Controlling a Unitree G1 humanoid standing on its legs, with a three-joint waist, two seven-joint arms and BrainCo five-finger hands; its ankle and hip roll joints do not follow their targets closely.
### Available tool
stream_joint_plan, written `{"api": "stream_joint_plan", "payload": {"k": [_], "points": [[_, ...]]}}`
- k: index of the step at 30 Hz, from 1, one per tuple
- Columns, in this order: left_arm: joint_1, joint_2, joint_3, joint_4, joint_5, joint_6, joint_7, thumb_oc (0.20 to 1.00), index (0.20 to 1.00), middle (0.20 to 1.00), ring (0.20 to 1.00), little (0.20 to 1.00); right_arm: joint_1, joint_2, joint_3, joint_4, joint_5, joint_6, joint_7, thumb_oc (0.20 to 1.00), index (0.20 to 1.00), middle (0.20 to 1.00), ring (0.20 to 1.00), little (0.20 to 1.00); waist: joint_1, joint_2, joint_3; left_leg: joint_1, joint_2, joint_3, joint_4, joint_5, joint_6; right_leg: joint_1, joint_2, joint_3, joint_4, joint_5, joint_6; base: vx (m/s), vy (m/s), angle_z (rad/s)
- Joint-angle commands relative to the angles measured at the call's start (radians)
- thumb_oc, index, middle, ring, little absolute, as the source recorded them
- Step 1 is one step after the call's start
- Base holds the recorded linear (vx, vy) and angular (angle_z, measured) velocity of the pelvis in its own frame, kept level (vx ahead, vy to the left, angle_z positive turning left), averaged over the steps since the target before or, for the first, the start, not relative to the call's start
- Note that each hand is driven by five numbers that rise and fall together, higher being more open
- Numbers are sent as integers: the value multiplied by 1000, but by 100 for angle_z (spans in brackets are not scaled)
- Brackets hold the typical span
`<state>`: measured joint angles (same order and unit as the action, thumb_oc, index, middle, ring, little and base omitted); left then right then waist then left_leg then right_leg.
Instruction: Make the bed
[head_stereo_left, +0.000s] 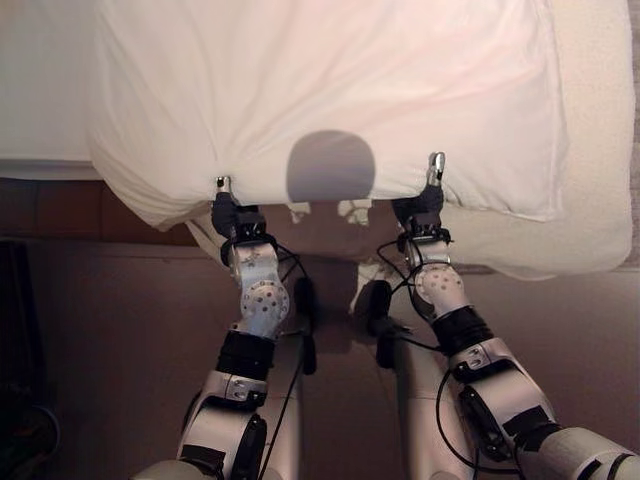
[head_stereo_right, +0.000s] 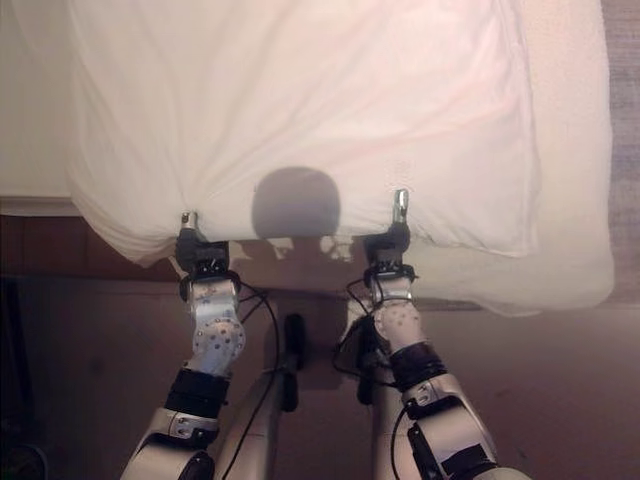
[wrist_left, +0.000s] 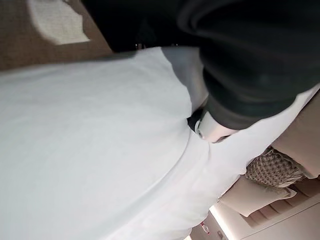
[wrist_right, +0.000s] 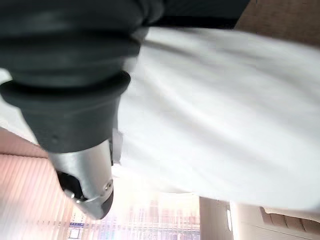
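Observation:
A white duvet (head_stereo_left: 330, 90) lies over the bed, its near edge hanging toward me. My left hand (head_stereo_left: 228, 210) grips that edge left of centre, with creases fanning out from the pinch. Further right along the same edge, my right hand (head_stereo_left: 425, 205) is open at the cloth with its thumb (head_stereo_left: 436, 166) lying on top of it. The fingers of both hands are tucked under the duvet. In the left wrist view the white cloth (wrist_left: 100, 150) runs past the dark cover. In the right wrist view the thumb (wrist_right: 90, 180) sits against the cloth (wrist_right: 225, 115).
A cream textured blanket (head_stereo_left: 600, 150) lies under the duvet at the right side of the bed. A pale sheet (head_stereo_left: 40, 80) shows at the left. Brown floor (head_stereo_left: 120, 330) runs along the bed's near side. A woven cushion (wrist_left: 272, 167) shows in the left wrist view.

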<state>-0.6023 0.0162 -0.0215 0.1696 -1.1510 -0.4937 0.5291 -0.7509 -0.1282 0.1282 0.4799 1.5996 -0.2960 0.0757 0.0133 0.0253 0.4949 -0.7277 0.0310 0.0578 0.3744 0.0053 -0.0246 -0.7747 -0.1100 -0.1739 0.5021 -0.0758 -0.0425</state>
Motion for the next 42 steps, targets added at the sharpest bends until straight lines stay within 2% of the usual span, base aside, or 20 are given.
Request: {"api": "stream_joint_plan", "payload": {"k": [1,7,13,14,15,16,24,34,35,36,37,39,42], "points": [[74,117,259,-24,90,-161,50,200,200,200,200,200,47,-125,-197,-6,-9,-83,8,1000,1000,1000,1000,1000,10,40,-130,-52,-3,-10,0,-9,-23,-9,-44,17,-64,31,156,0,0,0],[70,153,295,18,110,-156,77,200,200,200,200,200,62,-152,-216,12,-20,-71,9,1000,1000,1000,1000,1000,2,37,-141,-69,0,-9,12,-15,-23,-24,-44,19,-55,26,154,0,0,0],[80,153,311,21,111,-160,73,200,200,200,200,200,75,-173,-237,15,-19,-65,25,1000,1000,1000,1000,1000,-2,33,-147,-69,1,-6,10,-17,-24,-26,-42,23,-58,27,156,0,0,0],[80,154,312,20,113,-160,72,200,200,200,200,200,76,-175,-241,14,-16,-66,29,906,906,906,906,906,-3,33,-149,-68,1,-6,9,-18,-24,-26,-41,24,-58,26,156,0,0,0],[80,153,312,23,112,-159,73,200,200,200,200,200,76,-176,-246,14,-13,-70,31,457,457,457,457,457,-3,33,-150,-67,1,-5,8,-18,-24,-27,-41,25,-58,26,156,0,0,0],[80,152,310,22,110,-161,72,200,200,200,200,200,75,-177,-245,12,-11,-73,32,200,200,200,200,200,-3,32,-151,-67,1,-5,8,-19,-23,-28,-40,26,-56,26,156,0,0,0],[89,140,316,18,110,-160,64,200,200,200,200,200,86,-180,-242,-25,-21,-52,66,200,200,200,200,200,-9,31,-152,-70,2,1,12,-22,-23,-32,-40,29,-58,29,156,-1,0,0],[101,130,313,11,106,-158,54,200,200,200,200,200,118,-167,-236,-91,-35,-55,87,200,200,200,200,200,-15,24,-151,-64,5,1,4,-16,-26,-27,-34,35,-67,36,157,0,0,0],[107,126,314,7,99,-161,48,501,501,501,501,501,126,-162,-237,-114,-37,-58,96,200,200,200,200,200,-16,23,-150,-65,4,1,4,-15,-28,-28,-33,34,-66,35,156,0,0,0],[107,126,314,7,98,-161,48,548,548,548,548,548,128,-162,-237,-115,-37,-58,95,200,200,200,200,200,-17,23,-151,-66,4,1,4,-15,-28,-28,-33,34,-66,35,156,0,0,0],[117,115,314,-2,78,-167,34,1000,1000,1000,1000,1000,137,-146,-231,-155,-33,-70,101,200,200,200,200,200,-18,23,-150,-63,5,1,0,-15,-27,-28,-32,34,-67,34,156,0,0,0],[126,112,317,-8,69,-169,28,1000,1000,1000,1000,1000,151,-135,-226,-190,-37,-77,100,200,200,200,200,200,-19,22,-151,-63,4,2,-1,-13,-28,-28,-33,34,-69,35,156,0,0,0],[168,79,319,-14,-21,-177,-25,1000,1000,1000,1000,1000,197,-91,-201,-319,-40,-109,113,200,200,200,200,200,-22,17,-147,-66,5,0,-4,-11,-27,-28,-29,34,-73,35,155,0,0,0]]}}
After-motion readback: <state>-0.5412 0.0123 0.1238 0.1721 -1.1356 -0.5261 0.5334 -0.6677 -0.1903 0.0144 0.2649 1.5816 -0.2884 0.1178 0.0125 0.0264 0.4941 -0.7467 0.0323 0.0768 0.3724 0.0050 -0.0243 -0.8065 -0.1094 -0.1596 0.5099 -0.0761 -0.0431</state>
